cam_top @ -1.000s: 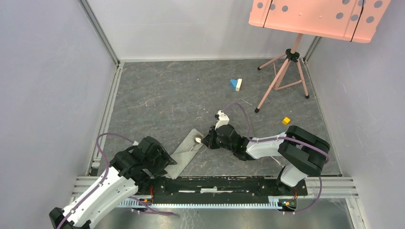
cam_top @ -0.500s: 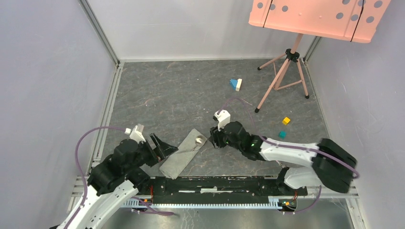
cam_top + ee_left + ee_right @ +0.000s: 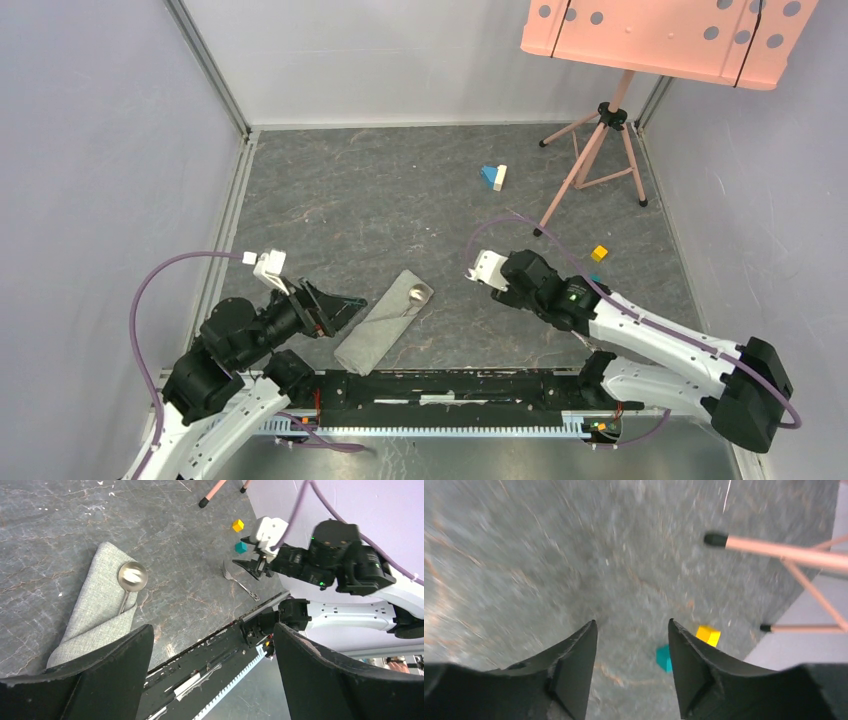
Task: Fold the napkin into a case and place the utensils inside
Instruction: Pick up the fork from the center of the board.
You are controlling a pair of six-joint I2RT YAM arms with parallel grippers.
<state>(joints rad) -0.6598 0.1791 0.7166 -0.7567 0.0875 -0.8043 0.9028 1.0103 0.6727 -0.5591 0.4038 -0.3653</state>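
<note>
The light grey cloth napkin (image 3: 383, 322) lay folded into a narrow case at lower centre of the top view, on the dark worktop (image 3: 380, 200). The shiny silver spoon (image 3: 132, 576) sat tucked inside, bowl poking out. The silver fork (image 3: 240, 581) lay outside, apart from it, so it apparently remained to be placed. The left gripper (image 3: 340, 305) gaped wide and empty; the right gripper (image 3: 631, 630) stood parted, holding nothing.
</note>
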